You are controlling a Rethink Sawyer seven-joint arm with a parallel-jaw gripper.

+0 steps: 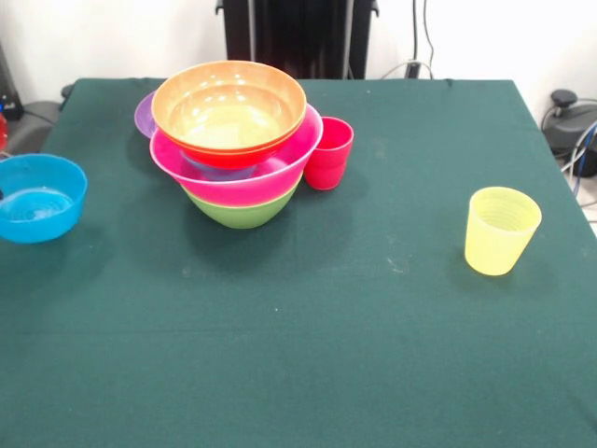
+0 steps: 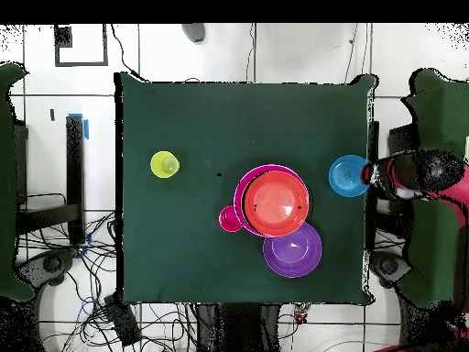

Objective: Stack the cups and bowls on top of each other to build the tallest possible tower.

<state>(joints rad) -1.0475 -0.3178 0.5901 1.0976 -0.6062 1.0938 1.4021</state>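
Note:
The tower stands left of centre in the front view: a green bowl [image 1: 244,213] at the bottom, the big pink bowl [image 1: 233,177] in it, then a red-rimmed bowl and a wide orange bowl [image 1: 229,107] on top. From overhead the orange bowl [image 2: 276,203] hides most of the stack. The red cup [image 1: 328,152] [image 2: 230,218] stands upright, touching the pink bowl's side. Far off to the right, the yellow cup [image 1: 501,230] [image 2: 165,165] stands alone. My arm [image 2: 408,174] lies beyond the table's edge, with the gripper [image 2: 371,174] holding a blue bowl [image 2: 346,175]. The gripper is closed on the bowl's rim.
A purple bowl [image 1: 145,114] [image 2: 293,252] sits on the cloth right behind the tower. My gripper holds the blue bowl [image 1: 37,198] over the table's left edge in the front view. The green table [image 1: 373,327] ends near the yellow cup's side, and cables lie on the floor.

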